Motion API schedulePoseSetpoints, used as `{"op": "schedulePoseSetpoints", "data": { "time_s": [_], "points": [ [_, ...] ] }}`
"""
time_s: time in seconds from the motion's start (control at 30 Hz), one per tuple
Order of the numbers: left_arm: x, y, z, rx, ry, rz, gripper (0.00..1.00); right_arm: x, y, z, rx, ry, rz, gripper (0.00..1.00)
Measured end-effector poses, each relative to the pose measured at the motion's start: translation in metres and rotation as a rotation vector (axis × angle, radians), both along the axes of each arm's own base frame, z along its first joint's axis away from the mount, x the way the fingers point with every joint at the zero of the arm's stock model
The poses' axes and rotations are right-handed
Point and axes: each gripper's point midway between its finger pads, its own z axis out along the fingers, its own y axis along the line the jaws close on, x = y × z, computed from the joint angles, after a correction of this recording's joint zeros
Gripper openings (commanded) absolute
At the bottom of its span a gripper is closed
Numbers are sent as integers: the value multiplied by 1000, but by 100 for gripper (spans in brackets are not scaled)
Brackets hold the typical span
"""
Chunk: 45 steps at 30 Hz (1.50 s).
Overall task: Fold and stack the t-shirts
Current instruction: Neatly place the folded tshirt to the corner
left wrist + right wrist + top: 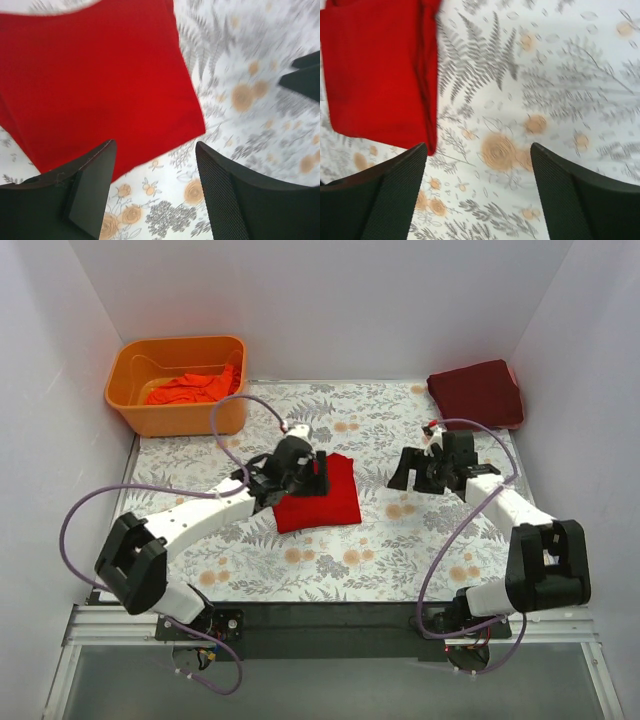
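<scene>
the red shirt (328,502) lay folded at the middle of the table (400,550). my left claw (155,150) hung wide open over its 10 o'clock side, holding nothing. my right claw (477,150), open and empty, hung over bare table at its 3 o'clock. i judged a one-sided pinch could drag the folds loose. the maroon shirt (477,392) lay at 1 o'clock, with my right claw in that path. the tub (130,405) of orange shirts (190,390) sat at 11.
</scene>
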Motion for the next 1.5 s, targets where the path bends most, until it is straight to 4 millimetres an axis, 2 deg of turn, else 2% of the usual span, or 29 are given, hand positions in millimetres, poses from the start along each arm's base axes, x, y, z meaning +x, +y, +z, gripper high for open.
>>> {"op": "schedulePoseSetpoints", "data": {
  "time_s": [0.1,0.23,0.3,0.47,0.57,0.73,0.83,0.87,0.9,0.93,1.1,1.27,1.37,1.5],
  "points": [
    [-28,-28,-34,130,43,-95,56,-22,-19,-7,-71,22,-31,95],
    [-46,-66,-71,279,58,-201,45,-34,-41,-3,-95,18,-99,96],
    [-51,-83,-81,325,46,-249,40,-35,-48,-1,-99,12,-125,95],
    [-56,-117,-97,421,-3,-339,37,-43,-47,-8,-87,41,-122,95],
    [-55,-128,-110,466,-19,-370,37,-50,-43,-16,-67,76,-107,96],
    [-53,-124,-133,541,-8,-394,37,-60,-39,-26,-42,117,-98,98],
    [-50,-126,-132,549,-22,-396,36,-59,-37,-25,-30,110,-90,98],
    [-50,-125,-132,552,-22,-396,31,-58,-35,-24,-23,103,-87,98],
    [-50,-125,-133,555,-23,-396,23,-58,-34,-23,-16,98,-83,98],
    [-49,-124,-133,559,-25,-394,2,-57,-33,-23,-8,92,-79,98],
    [-48,-122,-132,568,-32,-377,0,-53,-18,-23,80,92,-50,97],
    [-55,-114,-126,551,-20,-362,0,-55,5,-34,236,141,-51,95],
    [-58,-112,-113,518,-23,-346,0,-58,24,-42,304,201,-41,95],
    [-61,-110,-90,455,-37,-320,0,-59,60,-44,380,240,15,96]
  ]
}}
